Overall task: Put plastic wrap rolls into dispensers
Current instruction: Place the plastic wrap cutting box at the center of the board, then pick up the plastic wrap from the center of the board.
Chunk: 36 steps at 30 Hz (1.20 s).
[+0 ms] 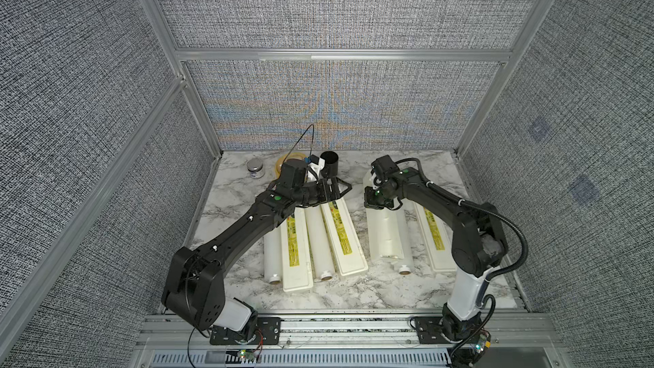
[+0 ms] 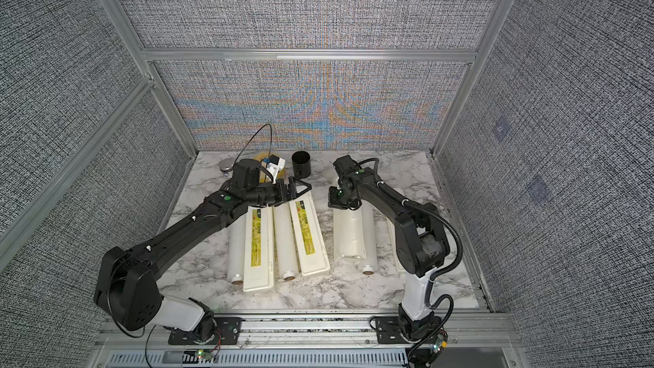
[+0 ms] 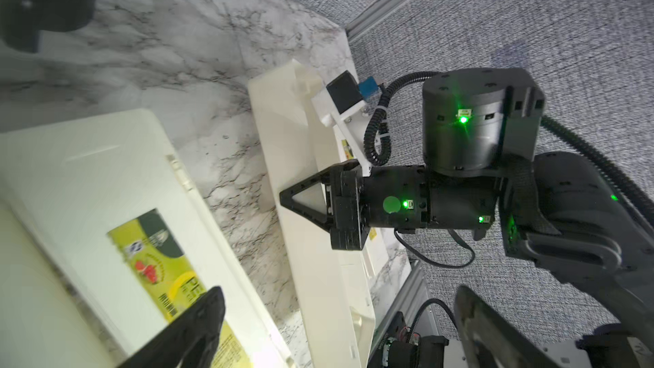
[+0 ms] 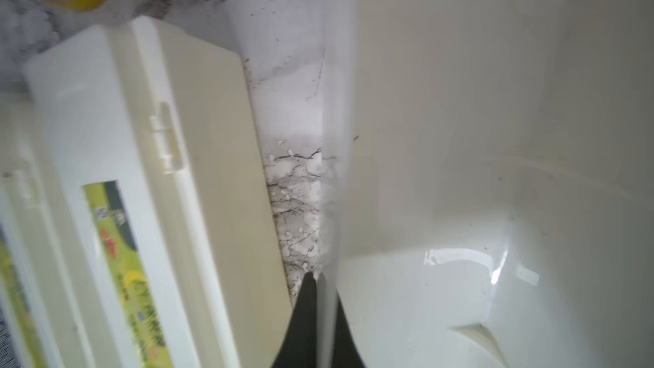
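Four cream-white dispensers are side by side in both top views: left (image 1: 296, 253), middle (image 1: 343, 238), right and far right. The left and middle ones are closed. A plastic wrap roll (image 1: 273, 260) lies left of the first dispenser. A second roll (image 1: 318, 242) lies between the first two. A third roll (image 1: 403, 246) is beside the right dispenser, partly under its open tray. My right gripper (image 1: 377, 203) (image 4: 323, 284) is shut on that tray's thin left side wall. My left gripper (image 1: 341, 189) (image 3: 336, 331) hangs open and empty over the middle dispenser's far end.
At the back stand a black cup (image 1: 329, 164), a small jar with a metal lid (image 1: 255, 168) and a round yellow basket (image 1: 281, 166), half hidden behind my left wrist. Fabric walls with metal rails close in on three sides.
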Tool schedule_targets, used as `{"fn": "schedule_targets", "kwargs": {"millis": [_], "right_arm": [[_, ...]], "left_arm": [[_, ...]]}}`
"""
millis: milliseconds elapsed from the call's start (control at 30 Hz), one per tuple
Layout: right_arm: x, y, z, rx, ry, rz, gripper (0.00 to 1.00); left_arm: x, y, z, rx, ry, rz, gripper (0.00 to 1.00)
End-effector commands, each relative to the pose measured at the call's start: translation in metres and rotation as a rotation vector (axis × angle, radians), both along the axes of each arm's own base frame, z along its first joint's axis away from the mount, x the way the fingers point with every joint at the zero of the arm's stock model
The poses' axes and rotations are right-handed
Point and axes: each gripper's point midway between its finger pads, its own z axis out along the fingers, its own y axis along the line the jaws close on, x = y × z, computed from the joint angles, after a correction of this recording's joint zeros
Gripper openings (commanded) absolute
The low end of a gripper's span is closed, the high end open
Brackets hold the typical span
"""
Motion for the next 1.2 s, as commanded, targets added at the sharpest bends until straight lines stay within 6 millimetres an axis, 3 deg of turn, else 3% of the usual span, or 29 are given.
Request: {"fn": "schedule_targets", "kwargs": {"millis": [0, 200, 333, 433, 533, 633, 867, 1000, 1167], "right_arm": [[0.004, -0.010, -0.011, -0.133, -0.011, -0.018, 0.03], [0.006, -0.007, -0.018, -0.167, 0.026, -0.001, 0.14], [0.003, -0.011, -0.002, -0.178, 0.004, 0.006, 0.42], [-0.002, -0.013, 0.019, -0.161, -0.019, 0.018, 0.47], [-0.009, -0.026, 0.036, -0.144, -0.042, 0.017, 0.50], [-0.019, -0.055, 0.042, -0.170, -0.040, 0.003, 0.59], [-0.051, -0.134, 0.015, -0.248, 0.055, -0.061, 0.74], [-0.060, -0.150, -0.002, -0.239, 0.093, -0.064, 0.86], [-0.063, -0.160, -0.034, -0.240, 0.158, -0.066, 0.89]], "left_arm": [[0.003, 0.014, -0.013, 0.080, -0.015, 0.049, 1.00], [0.003, 0.017, -0.029, 0.101, 0.016, 0.053, 1.00], [0.004, 0.017, -0.037, 0.103, 0.034, 0.047, 1.00], [0.004, 0.014, -0.041, 0.101, 0.051, 0.036, 1.00], [0.005, 0.012, -0.045, 0.102, 0.066, 0.036, 0.99], [0.006, 0.012, -0.048, 0.118, 0.070, 0.049, 0.99], [0.005, -0.001, -0.053, 0.206, 0.073, 0.035, 0.98], [0.006, -0.009, -0.054, 0.207, 0.076, 0.030, 0.98], [0.004, -0.014, -0.055, 0.208, 0.082, 0.024, 0.98]]}}
